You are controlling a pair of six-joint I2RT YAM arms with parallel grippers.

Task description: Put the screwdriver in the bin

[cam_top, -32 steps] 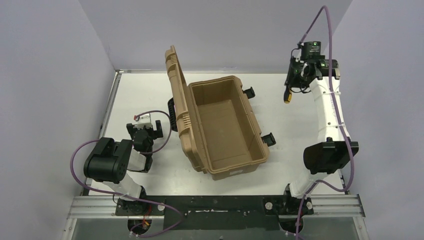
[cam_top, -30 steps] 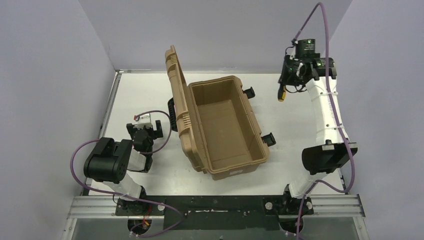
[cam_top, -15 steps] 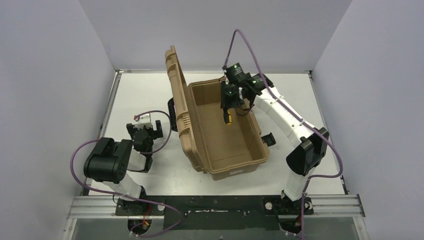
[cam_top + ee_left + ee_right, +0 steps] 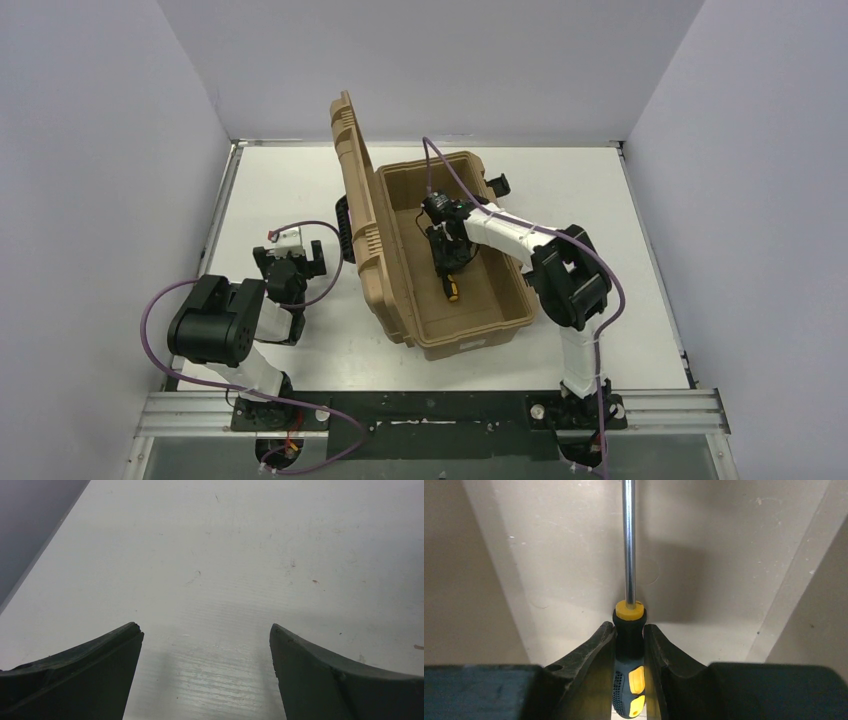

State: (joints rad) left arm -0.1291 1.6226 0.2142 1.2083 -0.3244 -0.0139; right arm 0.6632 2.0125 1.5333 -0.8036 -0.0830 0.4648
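The tan bin (image 4: 478, 337) stands open in the middle of the table, its ribbed lid (image 4: 352, 190) raised on the left side. My right gripper (image 4: 447, 264) reaches down inside it, shut on the screwdriver (image 4: 452, 290). In the right wrist view the black and yellow handle (image 4: 629, 645) is pinched between the fingers of the right gripper (image 4: 629, 631), and the metal shaft (image 4: 628, 540) points toward the top of the view. My left gripper (image 4: 290, 262) rests on the table left of the bin; in its wrist view it (image 4: 206, 630) is open over bare white table.
Black latches (image 4: 497, 184) (image 4: 538, 279) stick out from the bin's right side, and a black handle (image 4: 344, 228) sits behind the lid. Grey walls close off the white table (image 4: 610, 220) on the left, back and right.
My right arm swung from the far right corner leftward over the bin and lowered into it, carrying the screwdriver. The left arm has not moved.
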